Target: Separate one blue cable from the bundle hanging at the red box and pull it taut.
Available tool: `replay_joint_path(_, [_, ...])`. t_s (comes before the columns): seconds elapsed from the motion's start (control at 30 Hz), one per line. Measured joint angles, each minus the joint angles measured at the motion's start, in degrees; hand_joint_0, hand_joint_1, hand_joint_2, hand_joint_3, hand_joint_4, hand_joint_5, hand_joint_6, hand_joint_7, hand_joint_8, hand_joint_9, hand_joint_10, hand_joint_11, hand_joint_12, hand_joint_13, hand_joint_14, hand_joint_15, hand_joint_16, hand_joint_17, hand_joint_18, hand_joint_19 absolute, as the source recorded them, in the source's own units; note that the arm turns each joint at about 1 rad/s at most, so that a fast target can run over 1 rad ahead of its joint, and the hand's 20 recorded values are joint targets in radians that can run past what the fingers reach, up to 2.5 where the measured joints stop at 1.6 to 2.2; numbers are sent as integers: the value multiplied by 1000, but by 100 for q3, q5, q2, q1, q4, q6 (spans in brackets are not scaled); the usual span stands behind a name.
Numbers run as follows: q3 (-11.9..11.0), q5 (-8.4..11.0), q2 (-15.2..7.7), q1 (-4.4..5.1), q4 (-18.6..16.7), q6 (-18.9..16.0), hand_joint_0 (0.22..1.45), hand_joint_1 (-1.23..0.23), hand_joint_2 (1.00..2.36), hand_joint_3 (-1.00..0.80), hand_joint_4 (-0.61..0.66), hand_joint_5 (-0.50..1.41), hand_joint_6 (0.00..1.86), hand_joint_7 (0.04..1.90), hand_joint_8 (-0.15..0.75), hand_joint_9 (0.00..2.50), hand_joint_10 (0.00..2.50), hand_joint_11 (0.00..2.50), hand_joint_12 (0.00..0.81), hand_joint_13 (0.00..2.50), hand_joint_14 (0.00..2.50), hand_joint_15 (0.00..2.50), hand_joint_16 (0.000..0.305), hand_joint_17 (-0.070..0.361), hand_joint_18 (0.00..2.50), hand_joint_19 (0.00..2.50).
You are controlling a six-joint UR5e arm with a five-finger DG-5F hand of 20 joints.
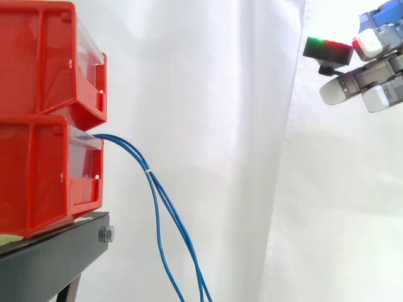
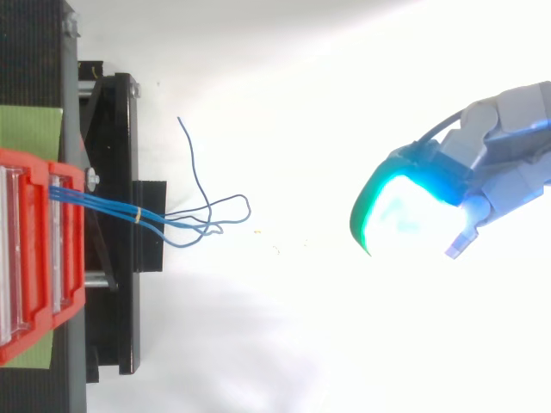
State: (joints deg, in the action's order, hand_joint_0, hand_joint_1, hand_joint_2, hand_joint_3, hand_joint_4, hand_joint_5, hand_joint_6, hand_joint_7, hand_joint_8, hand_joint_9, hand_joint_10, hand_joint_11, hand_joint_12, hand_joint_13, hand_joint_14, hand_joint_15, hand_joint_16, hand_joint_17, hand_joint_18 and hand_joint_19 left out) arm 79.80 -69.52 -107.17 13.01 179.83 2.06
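Open room, seemingly unobstructed, between hand (image 1: 356,85) and cables (image 1: 148,168).

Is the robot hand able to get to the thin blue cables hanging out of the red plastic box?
Probably yes. The robot hand is higher than the thin blue cables and apart from them, but nothing stands between. The cables hang free from the lower red plastic box.

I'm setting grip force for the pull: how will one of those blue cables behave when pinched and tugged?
Probably floppy: the blue cables sag from the lower red box and their ends curl loosely in the top view. Likely very light and thin, so one may slip from a pinch. A yellow band ties them, so the others will probably follow.
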Motion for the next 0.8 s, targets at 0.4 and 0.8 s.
replay_joint_path(0.4, [0,2,-9,27,213,42,588,-726,1000,-500,287,-237,502,787,324,453,6,196,256,319,0,9,29,65,526,0])
replay_joint_path(0.8, [9,311,-613,-26,-358,199,593,-809,1000,-500,289,-248,502,777,311,377,5,175,245,305,0,0,27,61,537,0])
